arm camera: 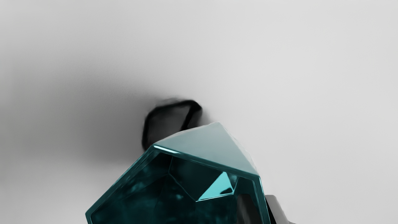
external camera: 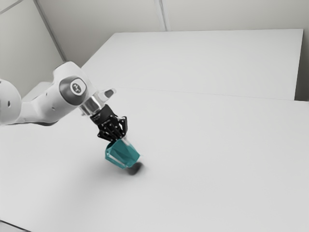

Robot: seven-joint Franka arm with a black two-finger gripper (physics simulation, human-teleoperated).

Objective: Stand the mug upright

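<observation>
Exterior view: pinches the mug [external camera: 123,153] by its wall in the claw [external camera: 120,139], tilted, near a dark patch [external camera: 135,168] on the table [external camera: 207,159], well apart from the far edge. Wrist view: looks into the mouth, one finger [arm camera: 247,209] inside, another outside; can't make out the murky bottom, cuts off the near rim.
</observation>
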